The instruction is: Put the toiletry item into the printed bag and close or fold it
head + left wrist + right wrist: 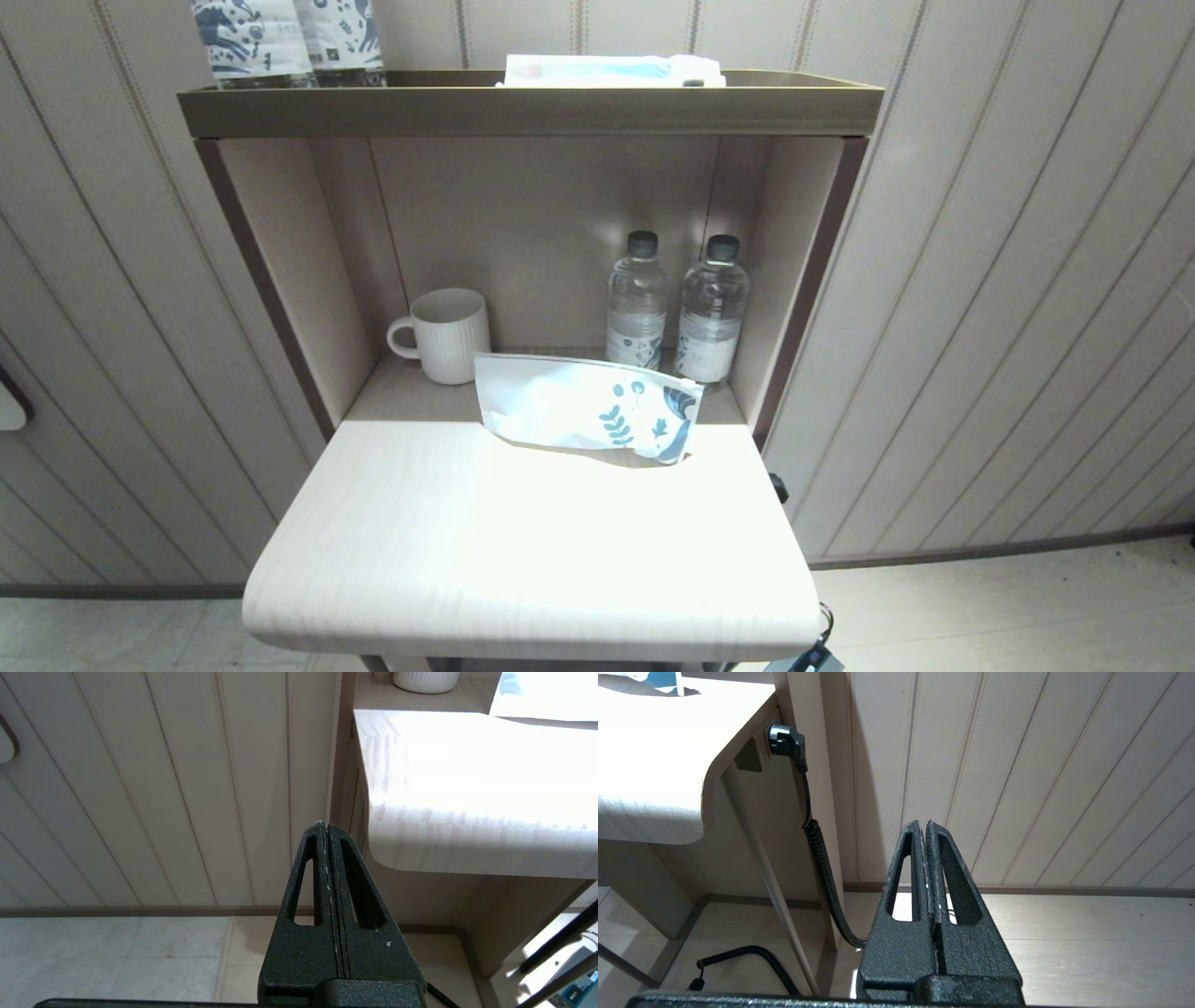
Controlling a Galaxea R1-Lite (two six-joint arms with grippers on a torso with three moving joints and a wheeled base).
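The printed bag [583,406] lies flat at the back of the white table [523,551], its teal leaf print toward the right end. One corner of the bag [542,695] shows in the left wrist view and the printed corner [658,679] in the right wrist view. The toiletry item is out of view in every picture. My left gripper [325,825] hangs shut and empty below the table's left edge, facing the wall. My right gripper [924,823] is shut and empty, low beside the table's right edge.
A ribbed white mug [448,334] and two water bottles [638,303] [711,313] stand in the niche behind the bag. Patterned pouches [280,42] and a flat white packet [611,70] sit on the top shelf. A black coiled cable [817,844] hangs under the table's right side.
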